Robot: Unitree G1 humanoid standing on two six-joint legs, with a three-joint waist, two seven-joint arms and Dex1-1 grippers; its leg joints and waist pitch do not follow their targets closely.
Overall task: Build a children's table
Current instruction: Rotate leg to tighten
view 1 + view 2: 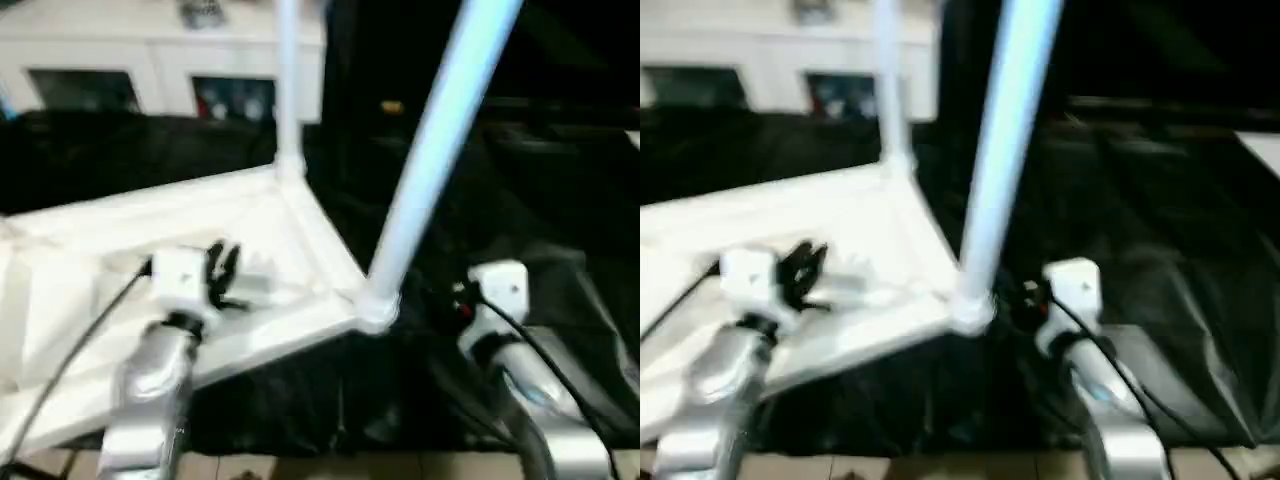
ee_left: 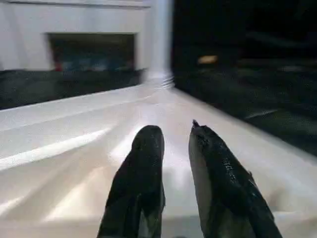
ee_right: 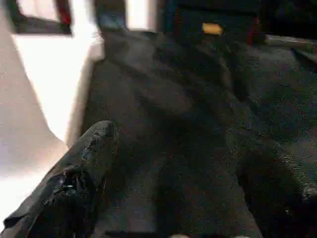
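On the large black-sheeted work table (image 1: 520, 200) lay the small white plastic children's table (image 1: 250, 230), underside up, two tubular legs standing. Over it the left gripper (image 1: 222, 272) hovered narrowly parted, empty; the right gripper (image 3: 168, 163) gaped wide beside it. Behind stood a white glass-door cabinet (image 1: 150, 60).

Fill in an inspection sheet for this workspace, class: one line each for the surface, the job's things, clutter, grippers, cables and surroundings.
Surface: work table draped in a wrinkled black sheet.
Job's things: children's table lies upside down, ribbed underside up; near leg and far leg stand in the corner sockets.
Clutter: nothing seen.
Grippers: left gripper is over the underside, fingers slightly apart, holding nothing; right gripper is open over the black sheet beside the near leg's corner, holding nothing.
Cables: a black cable runs along the left forearm, another along the right.
Surroundings: white glass-door cabinet behind the work table.
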